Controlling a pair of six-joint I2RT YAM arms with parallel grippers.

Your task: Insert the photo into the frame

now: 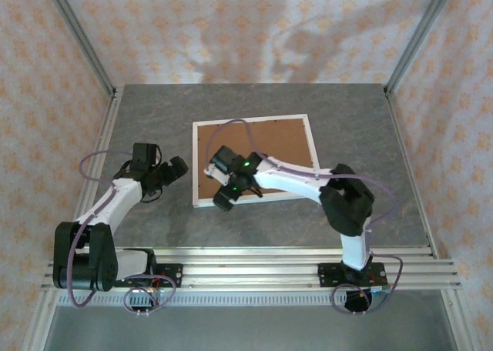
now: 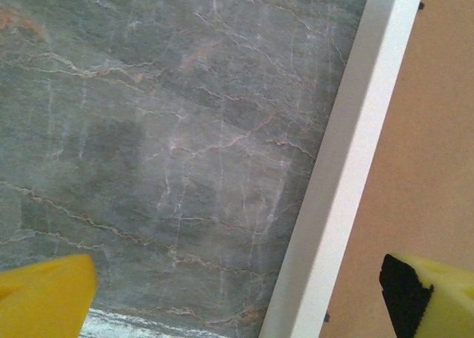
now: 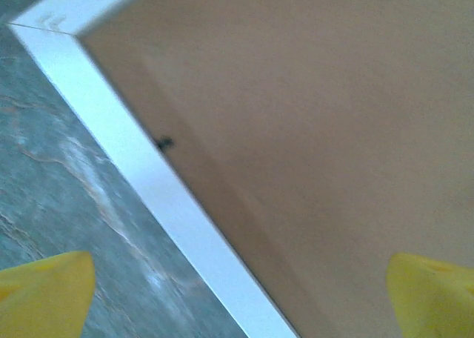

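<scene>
Your frame (image 2: pixel 343 167) lies flat on the counter (image 1: pixel 154 112), a brown board (image 1: pixel 262 139) filling it and hiding whatever sits beneath. Your left fingers (image 2: pixel 44 293) stand spread near its edge, and your right fingers (image 3: pixel 44 293) stand spread over its corner.

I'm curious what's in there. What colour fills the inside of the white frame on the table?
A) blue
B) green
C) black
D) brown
D: inside the white frame lies a plain brown board, which looks the same tan-brown in both wrist views.
</scene>
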